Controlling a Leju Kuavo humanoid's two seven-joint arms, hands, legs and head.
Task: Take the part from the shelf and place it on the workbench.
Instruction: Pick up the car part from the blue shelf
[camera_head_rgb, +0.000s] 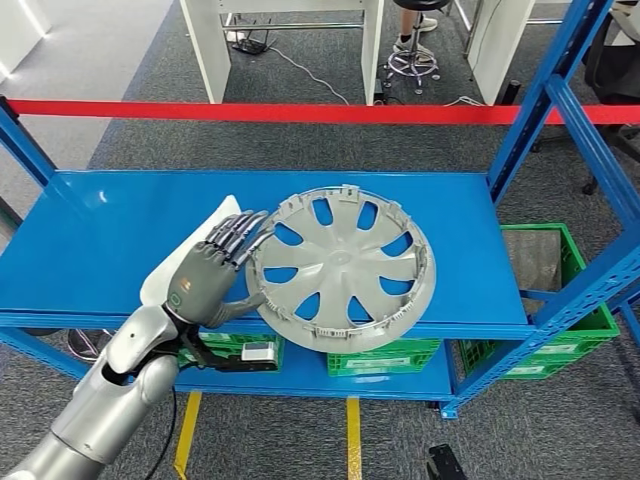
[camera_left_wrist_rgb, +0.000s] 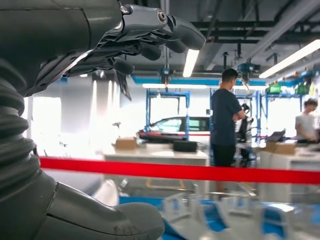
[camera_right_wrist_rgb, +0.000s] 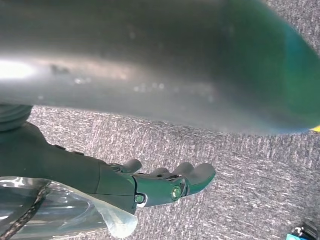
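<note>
A grey plastic wheel cover (camera_head_rgb: 342, 268), round with spoke-shaped openings, lies flat with its inner side up on the upper level of a blue metal shelf (camera_head_rgb: 98, 240), toward the front edge and slightly right of the middle. The robot's left hand (camera_head_rgb: 213, 268) reaches in from the lower left, its fingers extended and spread over the cover's left rim, the thumb (camera_head_rgb: 240, 306) lower against the near edge; the fingertips appear to touch the rim, but nothing is gripped yet and the hand is open. In the left wrist view the fingers (camera_left_wrist_rgb: 151, 30) and thumb stand well apart, with the blurred cover (camera_left_wrist_rgb: 234, 217) just ahead between them. The cover lies directly to the right of this hand, so the grasp looks to depend on closing over that left rim. Being round, it has no long axis. The right hand (camera_right_wrist_rgb: 151, 185) hangs down over grey carpet, fingers loosely extended and holding nothing, well away from the shelf, so the left hand is clearly nearer. A white sheet (camera_head_rgb: 189, 255) lies under the left hand, and green crates (camera_head_rgb: 573, 330) sit on the lower level.
</note>
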